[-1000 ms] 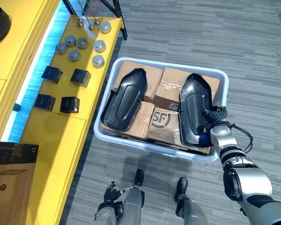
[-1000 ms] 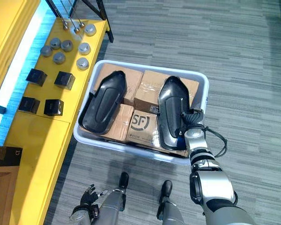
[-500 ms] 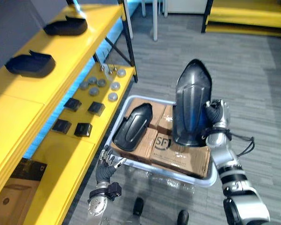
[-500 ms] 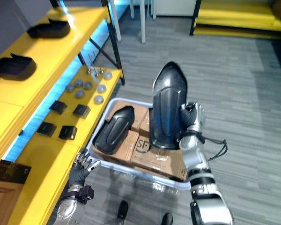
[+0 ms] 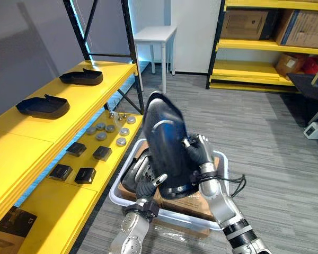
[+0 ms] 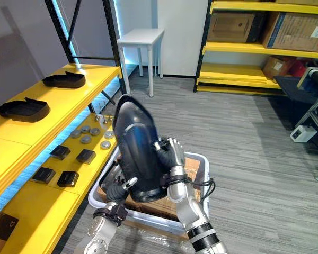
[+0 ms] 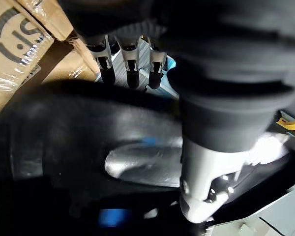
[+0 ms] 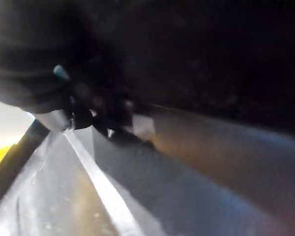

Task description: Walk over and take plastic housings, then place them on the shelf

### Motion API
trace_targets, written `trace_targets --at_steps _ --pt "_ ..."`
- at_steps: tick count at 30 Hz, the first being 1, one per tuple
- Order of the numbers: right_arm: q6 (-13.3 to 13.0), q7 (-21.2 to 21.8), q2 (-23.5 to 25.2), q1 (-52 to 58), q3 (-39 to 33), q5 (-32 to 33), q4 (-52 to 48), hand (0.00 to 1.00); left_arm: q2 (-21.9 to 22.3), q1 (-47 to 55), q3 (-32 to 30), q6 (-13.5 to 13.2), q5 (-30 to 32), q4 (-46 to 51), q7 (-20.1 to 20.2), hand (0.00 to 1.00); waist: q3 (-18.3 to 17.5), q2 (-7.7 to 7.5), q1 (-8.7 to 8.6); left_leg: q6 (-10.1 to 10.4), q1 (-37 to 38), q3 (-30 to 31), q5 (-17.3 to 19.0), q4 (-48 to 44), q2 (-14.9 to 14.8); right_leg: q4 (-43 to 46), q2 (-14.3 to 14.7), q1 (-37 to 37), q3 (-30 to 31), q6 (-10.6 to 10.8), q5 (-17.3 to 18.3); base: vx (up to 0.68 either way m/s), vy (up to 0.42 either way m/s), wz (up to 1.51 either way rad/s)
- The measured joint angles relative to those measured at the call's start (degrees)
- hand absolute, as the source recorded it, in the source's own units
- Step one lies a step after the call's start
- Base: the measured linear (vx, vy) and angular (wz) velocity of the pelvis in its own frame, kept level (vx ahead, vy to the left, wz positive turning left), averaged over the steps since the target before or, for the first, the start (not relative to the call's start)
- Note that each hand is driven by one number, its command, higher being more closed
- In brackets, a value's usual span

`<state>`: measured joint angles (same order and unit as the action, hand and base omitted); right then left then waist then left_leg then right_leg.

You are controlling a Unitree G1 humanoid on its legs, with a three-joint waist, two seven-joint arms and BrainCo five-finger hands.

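I hold a large black plastic housing (image 5: 167,151) upright above the white bin (image 5: 221,165), its top leaning toward the yellow shelf (image 5: 21,132). My right hand (image 5: 197,153) has its fingers curled round the housing's right edge. My left hand (image 5: 147,188) is at its lower end, the thumb on the front and the fingers (image 7: 130,64) behind the rim. A second black housing (image 5: 133,174) lies in the bin on cardboard boxes (image 5: 201,203), partly hidden. Two more housings (image 5: 42,106) (image 5: 82,78) rest on the shelf top.
A lower yellow shelf (image 5: 47,206) to my left carries small black boxes (image 5: 85,175) and grey discs (image 5: 121,141). A black shelf post (image 5: 131,53) rises beside it. A white table (image 5: 155,36) and a yellow rack with cartons (image 5: 265,47) stand further back on the grey floor.
The view has swung up from the bin to the room. The housing has come up and toward the shelf in my right hand. My left hand has risen and reached its lower end.
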<state>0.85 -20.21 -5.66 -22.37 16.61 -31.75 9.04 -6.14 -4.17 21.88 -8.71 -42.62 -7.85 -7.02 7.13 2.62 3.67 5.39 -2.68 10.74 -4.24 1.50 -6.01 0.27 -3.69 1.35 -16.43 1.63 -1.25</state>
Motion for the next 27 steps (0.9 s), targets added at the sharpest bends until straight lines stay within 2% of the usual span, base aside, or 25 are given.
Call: trace_targets --at_steps 2,3,7,12,15,17,18,19,20,21,22,23,25,26,27 --pt "0.0 0.2 0.0 0.2 1.4 1.2 0.0 1.00 -0.3 -0.1 0.0 0.0 0.0 -1.0 -0.4 0.00 -0.2 -0.12 0.00 0.1 0.0 0.2 -0.1 0.2 -0.2 -0.1 0.2 0.0 -0.1 -0.1 -0.1 -0.01 -0.015 0.09" --pt "0.0 0.3 0.0 0.4 2.7 2.1 0.0 1.00 -0.5 -0.1 0.0 0.0 0.0 -2.0 -1.1 1.00 -0.6 -0.17 -0.04 0.3 0.0 0.3 -0.2 0.3 -0.2 -0.7 0.4 0.3 -0.1 -0.3 -0.3 0.00 0.000 0.00" --pt "0.0 0.3 -0.3 1.1 5.1 4.3 0.0 1.00 -0.8 -1.5 0.2 -0.1 -1.3 -2.8 -3.2 1.00 -1.9 -0.30 -0.07 0.4 0.3 0.4 -0.3 0.3 -0.3 -2.7 0.7 1.7 -0.4 -0.4 -1.3 0.02 -0.007 0.02" --pt "0.0 0.0 -1.8 2.7 5.9 8.0 -1.4 1.00 -0.8 -3.2 0.4 -2.0 -3.4 -2.8 -6.3 1.00 -2.9 -0.34 -0.63 0.6 0.8 1.6 -0.3 0.4 -0.2 -4.0 1.0 3.3 -1.7 -0.4 -1.5 0.03 -0.014 0.12" --pt "-0.1 -0.6 -2.0 2.8 6.3 9.0 -1.5 1.00 -0.8 -3.8 0.3 -2.2 -3.3 -2.8 -7.6 1.00 -2.9 -0.27 -1.41 1.1 -0.3 4.0 -0.7 0.1 0.0 -4.4 1.1 4.0 -4.2 -0.4 -1.4 0.01 -0.022 0.43" --pt "-0.9 -1.3 -2.6 2.7 6.6 10.0 -1.5 1.00 -0.4 -4.4 -0.2 -2.4 -3.3 -2.8 -8.5 1.00 -2.7 -0.08 -1.44 1.6 -2.3 4.8 -2.6 0.3 0.0 -2.8 1.2 3.4 -7.9 -0.8 -0.4 -0.02 -0.026 0.78" --pt "-1.0 -1.7 -2.9 2.9 6.7 10.7 -1.5 1.00 -0.1 -4.6 -0.3 -2.4 -3.3 -2.8 -8.8 1.00 -2.7 0.00 -1.65 1.3 -3.0 3.6 -3.3 0.8 0.0 -2.0 1.0 3.5 -9.3 -0.8 0.2 -0.04 -0.007 0.97" --pt "-1.1 -2.1 -3.4 2.9 6.7 11.3 -1.5 1.00 0.2 -4.7 -0.3 -2.5 -3.2 -2.8 -9.0 1.00 -2.6 0.23 -1.90 -0.8 -3.2 -3.0 -1.3 1.6 -1.4 -1.0 0.9 3.7 -12.2 -0.8 0.9 -0.03 -0.007 1.54" --pt "-1.8 -2.3 -3.8 2.4 6.7 11.7 -1.5 1.00 0.8 -5.0 -0.4 -3.2 -3.2 -2.8 -9.0 1.00 -2.6 0.13 -3.13 -4.8 -5.0 -17.2 1.5 0.4 -4.3 -0.6 -0.1 4.1 -16.5 -0.5 1.4 -0.02 0.008 1.68" --pt "-2.3 -2.4 -4.5 1.8 6.8 11.8 -1.4 0.00 1.5 -5.3 -1.1 -3.4 -3.0 -2.8 -8.9 1.00 -2.5 0.56 -3.10 -5.3 -5.8 -25.8 1.9 -0.8 -6.5 -0.5 -0.7 4.1 -18.7 -0.3 1.8 0.00 0.000 1.51" --pt "-2.6 -2.4 -4.8 1.3 6.8 11.8 -1.3 0.00 2.1 -5.5 -1.5 -3.5 -2.8 -2.8 -8.9 1.00 -2.3 1.02 -2.92 -5.2 -6.3 -30.4 1.9 -1.3 -7.8 -0.4 -0.9 4.2 -19.8 -0.2 2.0 0.01 0.029 1.01" --pt "-2.8 -2.4 -4.8 0.8 6.9 11.8 -1.1 0.00 2.8 -5.5 -2.3 -3.7 -2.7 -2.8 -8.9 1.00 -2.3 1.55 -2.63 -5.0 -6.6 -37.5 1.9 -2.3 -9.7 0.1 -1.3 4.2 -21.7 0.2 2.5 0.03 0.051 0.91" --pt "-2.8 -2.4 -4.5 0.3 7.1 11.8 -1.0 0.00 2.8 -5.5 -3.0 -4.0 -2.7 -2.4 -8.8 1.00 -2.3 1.66 -2.08 -3.6 -7.2 -39.5 0.9 -2.8 -10.3 1.0 -1.8 4.2 -23.4 0.7 3.2 0.04 0.062 0.56" --pt "-2.9 -2.4 -4.1 0.0 7.2 11.8 -1.0 0.00 2.7 -5.2 -3.8 -4.0 -2.1 -1.6 -8.7 1.00 -2.3 1.67 -1.09 -1.7 -7.2 -39.2 -0.8 -2.8 -10.3 0.9 -1.9 4.1 -23.1 0.7 3.3 0.05 0.057 -0.02" --pt "-3.4 -2.4 -3.0 -0.1 7.2 12.0 -1.1 0.00 2.7 -4.5 -4.9 -4.0 -1.0 0.0 -8.7 1.00 -2.3 1.67 -1.06 -1.4 -7.0 -39.2 -3.3 -2.7 -10.2 0.8 -2.1 4.3 -22.9 1.0 3.3 0.06 0.056 -0.11"
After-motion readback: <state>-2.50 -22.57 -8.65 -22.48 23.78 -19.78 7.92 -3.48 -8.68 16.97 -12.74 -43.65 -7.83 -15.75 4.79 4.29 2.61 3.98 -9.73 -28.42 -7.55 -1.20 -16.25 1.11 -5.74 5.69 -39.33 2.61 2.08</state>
